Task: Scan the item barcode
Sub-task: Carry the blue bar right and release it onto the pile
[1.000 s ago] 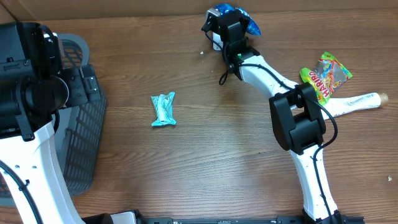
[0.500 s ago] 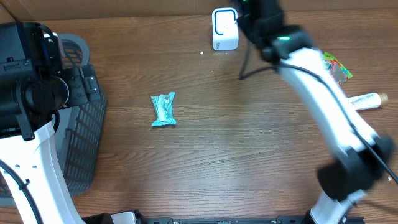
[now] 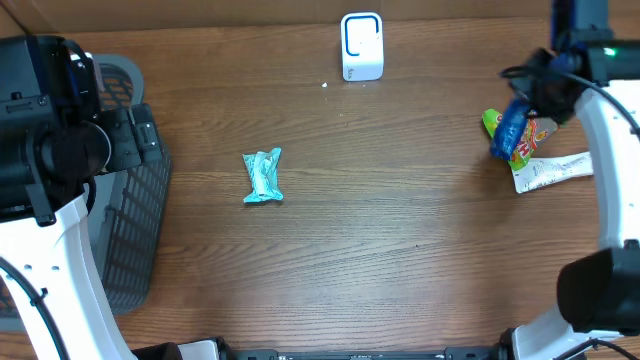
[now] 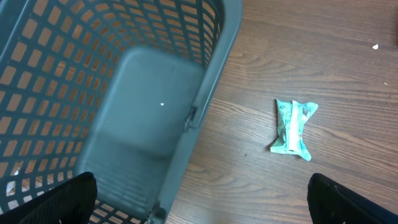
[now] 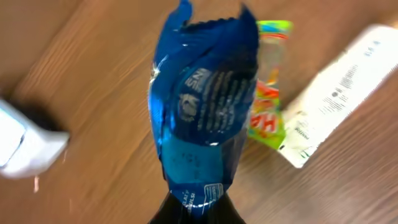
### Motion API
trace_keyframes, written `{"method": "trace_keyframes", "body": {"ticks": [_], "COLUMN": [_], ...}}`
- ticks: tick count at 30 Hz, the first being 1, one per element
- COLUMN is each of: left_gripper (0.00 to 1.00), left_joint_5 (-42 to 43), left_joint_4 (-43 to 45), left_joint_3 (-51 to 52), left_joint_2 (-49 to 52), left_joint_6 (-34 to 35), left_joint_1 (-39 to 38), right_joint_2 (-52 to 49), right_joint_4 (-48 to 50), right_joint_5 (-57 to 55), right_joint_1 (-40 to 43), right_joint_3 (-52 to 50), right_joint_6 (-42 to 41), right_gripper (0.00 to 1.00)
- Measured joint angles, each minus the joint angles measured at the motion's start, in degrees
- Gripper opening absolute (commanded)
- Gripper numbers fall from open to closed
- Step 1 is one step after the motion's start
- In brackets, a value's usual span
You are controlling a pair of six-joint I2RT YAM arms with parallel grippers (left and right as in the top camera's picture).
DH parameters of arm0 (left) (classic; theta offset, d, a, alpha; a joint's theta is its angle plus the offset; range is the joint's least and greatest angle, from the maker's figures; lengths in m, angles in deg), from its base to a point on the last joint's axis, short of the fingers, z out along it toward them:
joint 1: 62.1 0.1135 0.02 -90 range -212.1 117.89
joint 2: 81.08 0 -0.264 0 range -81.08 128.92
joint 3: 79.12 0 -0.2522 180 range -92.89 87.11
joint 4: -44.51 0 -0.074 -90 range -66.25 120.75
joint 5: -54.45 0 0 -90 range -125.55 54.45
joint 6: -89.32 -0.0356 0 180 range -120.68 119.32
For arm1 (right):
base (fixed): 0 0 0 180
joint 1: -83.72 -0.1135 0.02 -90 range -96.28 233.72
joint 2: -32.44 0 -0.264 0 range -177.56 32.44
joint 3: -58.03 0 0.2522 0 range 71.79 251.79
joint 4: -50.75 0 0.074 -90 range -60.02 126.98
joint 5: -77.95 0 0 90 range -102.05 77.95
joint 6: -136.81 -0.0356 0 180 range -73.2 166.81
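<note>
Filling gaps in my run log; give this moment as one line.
right hand shut on blue packet, near gummy bag | left hand open above basket | teal packet on table

Overhead straight down — left wrist shares basket [image 4: 217, 62], teal packet [image 4: 293, 127]; right wrist close

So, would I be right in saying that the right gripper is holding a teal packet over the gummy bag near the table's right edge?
Not quite. The right gripper is shut on a blue packet, not a teal one, as the right wrist view shows. The teal packet lies untouched on the table, left of centre. The rest holds: the held packet hangs over the gummy bag near the right edge.
</note>
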Motion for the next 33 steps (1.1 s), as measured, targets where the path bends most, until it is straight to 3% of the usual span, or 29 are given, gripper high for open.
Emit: {"method": "trace_keyframes", "body": {"ticks": [7, 10, 14, 20, 28, 33], "left_gripper": [1.0, 1.0, 0.99, 1.0, 1.0, 1.0], "left_joint_5": [0.0, 0.02, 0.0, 0.02, 0.0, 0.0], "left_joint_4": [0.0, 0.0, 0.0, -0.02, 0.0, 0.0], "left_joint_3": [0.0, 0.0, 0.0, 0.0, 0.0, 0.0], "left_joint_2": [0.0, 0.0, 0.0, 0.0, 0.0, 0.0], "left_joint_6": [0.0, 0.0, 0.0, 0.0, 0.0, 0.0], "left_joint_1": [0.0, 0.0, 0.0, 0.0, 0.0, 0.0], "right_joint_2": [-0.2, -0.31, -0.31, -0.31, -0.31, -0.31], "right_joint_4": [10.25, 13.97, 17.05, 19.65, 17.81, 16.96], "right_joint_5": [3.63, 5.29, 6.67, 10.19, 26.91, 32.35], "right_joint_1": [11.67, 15.3, 17.0, 16.7, 15.52, 8.92], "right_joint_3": [-14.45, -17.64, -18.84, -18.88, -16.0, -13.18], "right_joint_6": [-10.51, -12.22, -12.31, -7.65, 9.01, 13.73], "right_gripper": [0.07, 0.24, 0.35, 0.79, 0.81, 0.81]}}
